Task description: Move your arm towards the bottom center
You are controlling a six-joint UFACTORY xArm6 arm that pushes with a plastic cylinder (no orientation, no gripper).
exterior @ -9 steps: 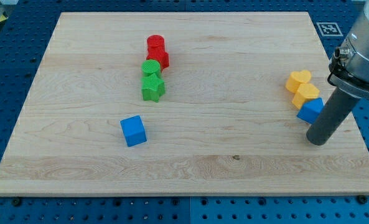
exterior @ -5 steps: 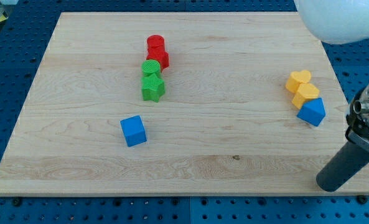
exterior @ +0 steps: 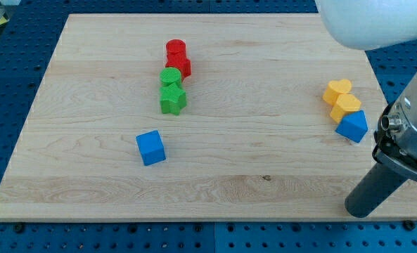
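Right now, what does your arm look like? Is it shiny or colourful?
Not colourful! My arm ends in a plain dark grey rod, round like a thick crayon; my tip is its blunt lower end. Above the rod sits a black ring clamp under a pale grey collar, and a big smooth white rounded shell shows higher up. No cables or markings show.

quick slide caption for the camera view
My tip rests at the board's bottom right corner, below the blue block and yellow blocks.

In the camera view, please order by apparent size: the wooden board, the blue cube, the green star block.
1. Wooden board, by far the largest.
2. Blue cube and green star block: they look nearly alike; the cube lies nearer the view's bottom, so I do not rank them.
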